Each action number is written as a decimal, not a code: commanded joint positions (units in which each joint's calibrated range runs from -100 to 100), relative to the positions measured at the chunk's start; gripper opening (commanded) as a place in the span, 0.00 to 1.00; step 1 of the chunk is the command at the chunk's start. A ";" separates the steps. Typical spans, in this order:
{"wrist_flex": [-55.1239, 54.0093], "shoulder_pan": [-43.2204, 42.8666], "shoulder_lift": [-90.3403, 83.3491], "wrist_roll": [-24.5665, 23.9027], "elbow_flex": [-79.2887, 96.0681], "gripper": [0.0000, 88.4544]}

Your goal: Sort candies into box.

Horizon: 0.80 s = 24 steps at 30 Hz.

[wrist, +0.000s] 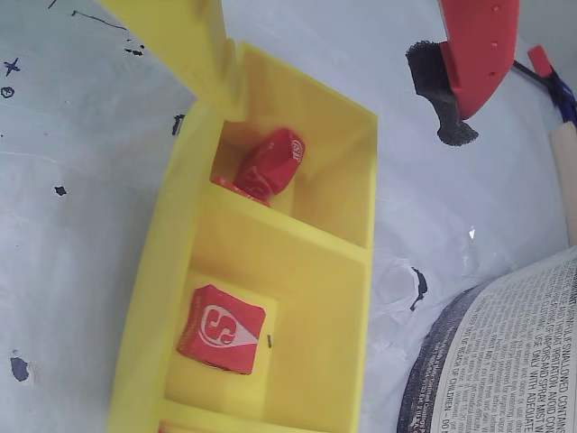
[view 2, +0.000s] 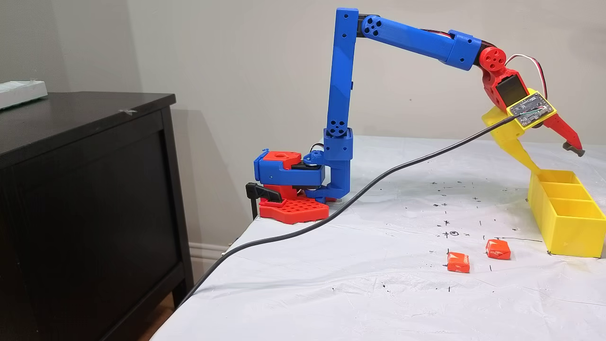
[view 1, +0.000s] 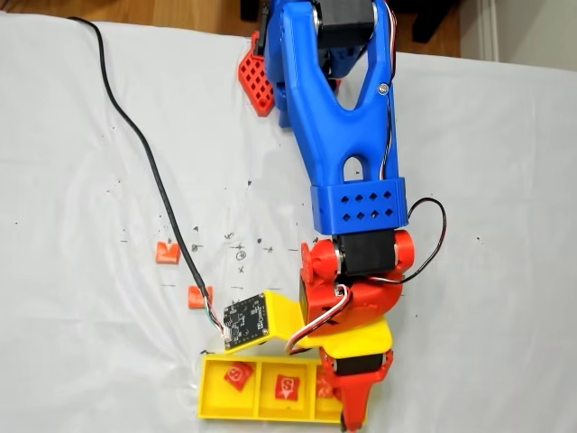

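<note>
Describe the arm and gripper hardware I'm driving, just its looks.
The arm has bright blue printed links on a blue and red base. The wrist is red with black servos and a yellow bracket carrying a small circuit board. The gripper has a red finger with a dark tip. A black cable and thin red-white wires run along it.
</note>
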 commanded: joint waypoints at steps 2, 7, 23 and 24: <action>3.04 0.84 -4.24 0.39 -5.84 0.22; 11.06 2.74 -6.36 1.27 -11.12 0.07; 22.85 11.98 -19.08 9.91 -0.74 0.00; 23.51 12.80 -18.48 10.70 -0.56 0.00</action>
